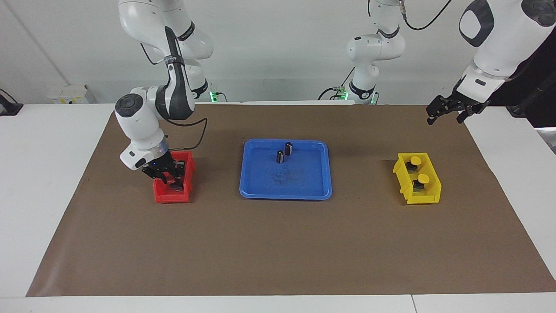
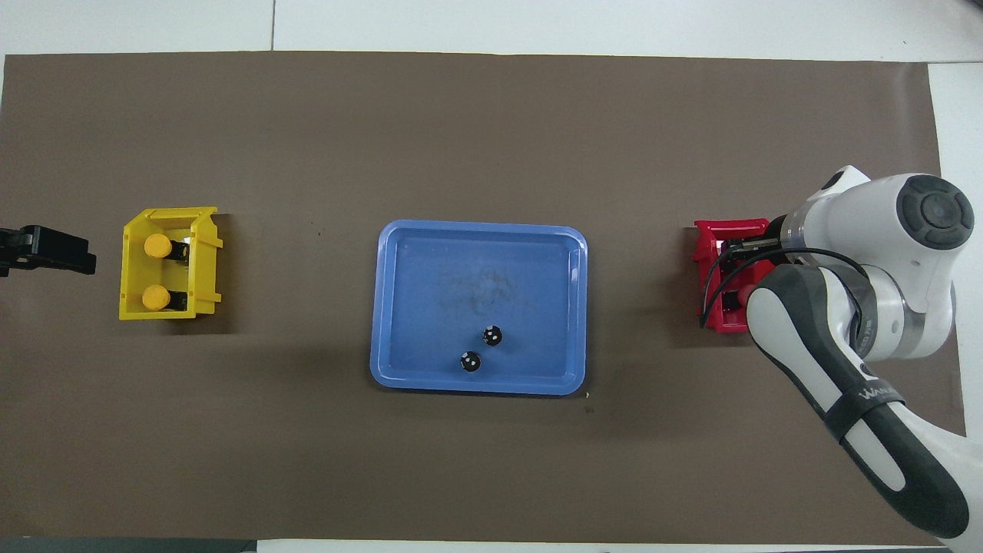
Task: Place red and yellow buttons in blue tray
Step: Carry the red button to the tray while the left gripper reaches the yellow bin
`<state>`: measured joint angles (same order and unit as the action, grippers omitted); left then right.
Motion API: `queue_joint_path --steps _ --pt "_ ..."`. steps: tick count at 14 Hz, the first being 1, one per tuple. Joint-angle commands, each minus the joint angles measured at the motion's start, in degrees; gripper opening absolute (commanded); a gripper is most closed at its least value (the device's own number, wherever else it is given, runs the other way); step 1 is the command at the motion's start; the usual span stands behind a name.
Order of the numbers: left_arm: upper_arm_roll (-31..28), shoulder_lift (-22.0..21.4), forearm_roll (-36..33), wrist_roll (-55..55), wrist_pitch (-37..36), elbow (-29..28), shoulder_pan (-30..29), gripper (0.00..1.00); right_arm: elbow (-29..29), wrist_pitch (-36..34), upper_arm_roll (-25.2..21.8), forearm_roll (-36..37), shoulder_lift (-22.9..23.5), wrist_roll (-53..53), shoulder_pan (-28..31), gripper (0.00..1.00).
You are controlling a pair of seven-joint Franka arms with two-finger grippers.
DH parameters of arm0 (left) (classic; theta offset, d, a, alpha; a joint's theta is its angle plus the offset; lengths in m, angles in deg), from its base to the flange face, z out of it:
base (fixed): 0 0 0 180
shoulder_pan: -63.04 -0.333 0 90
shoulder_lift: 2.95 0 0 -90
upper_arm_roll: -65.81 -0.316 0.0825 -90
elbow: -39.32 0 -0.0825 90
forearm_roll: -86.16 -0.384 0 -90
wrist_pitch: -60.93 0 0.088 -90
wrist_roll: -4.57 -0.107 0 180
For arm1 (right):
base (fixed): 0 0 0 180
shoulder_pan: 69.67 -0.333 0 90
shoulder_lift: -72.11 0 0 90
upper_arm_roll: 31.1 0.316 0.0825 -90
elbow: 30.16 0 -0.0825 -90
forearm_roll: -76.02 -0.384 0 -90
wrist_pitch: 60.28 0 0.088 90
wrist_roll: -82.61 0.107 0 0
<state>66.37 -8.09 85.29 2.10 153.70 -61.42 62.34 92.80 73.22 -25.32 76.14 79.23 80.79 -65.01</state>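
Note:
The blue tray [image 1: 284,194] [image 2: 476,230] lies mid-table and holds no coloured buttons. Two yellow buttons [image 1: 415,161] [image 1: 423,178] sit in the yellow bin [image 1: 430,198]; they also show in the overhead view [image 2: 157,246] [image 2: 156,296]. My right gripper [image 1: 173,182] [image 2: 736,265] is down inside the red bin [image 1: 173,198] [image 2: 710,230]. One red button cap [image 2: 743,294] shows beside it; the other red button is hidden. My left gripper [image 1: 444,118] [image 2: 46,250] is open and empty, raised over the mat at the left arm's end, beside the yellow bin [image 2: 130,307].
Two small dark cylinders [image 1: 289,148] [image 1: 280,157] stand in the tray's part nearer the robots, also in the overhead view [image 2: 491,336] [image 2: 470,362]. A brown mat [image 1: 278,243] covers the table. The right arm's forearm [image 2: 845,361] covers the mat near the red bin.

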Motion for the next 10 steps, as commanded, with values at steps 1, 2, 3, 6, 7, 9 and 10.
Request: queue_joint_path --steps 1,2,3,6,7,9,10 --pt "0.14 -0.83 -1.33 -0.52 2.23 -1.12 -0.27 1.0 -10.14 -11.01 0.2 -0.12 1.66 -2.04 0.17 0.23" --pt "0.14 -0.92 -1.33 -0.61 3.55 -1.91 -0.27 1.0 -14.8 -16.38 0.2 0.15 2.45 -2.04 0.09 0.23" --pt "0.06 -1.18 -1.33 -0.79 5.13 -2.87 -0.61 0.99 -19.37 -21.39 0.29 0.15 2.72 -1.69 -0.18 0.23" --pt "0.14 0.13 -1.24 -0.79 14.33 -7.87 -1.32 0.97 -32.65 -31.27 0.29 -0.03 7.46 7.84 -7.1 0.23" --pt "0.14 1.27 -1.16 -0.79 18.55 -9.81 -1.32 0.97 -34.34 -30.5 0.29 -0.64 8.43 13.72 -10.43 0.23" --pt "0.14 5.38 -0.89 -0.79 23.05 -10.44 -1.5 0.88 -34.01 -24.56 0.29 -0.82 9.14 26.55 -18.33 0.21" --pt "0.23 8.1 -0.8 -0.7 26.12 -10.44 -1.15 0.82 -33.83 -22.08 0.29 -0.82 10.36 31.49 -21.68 0.2"
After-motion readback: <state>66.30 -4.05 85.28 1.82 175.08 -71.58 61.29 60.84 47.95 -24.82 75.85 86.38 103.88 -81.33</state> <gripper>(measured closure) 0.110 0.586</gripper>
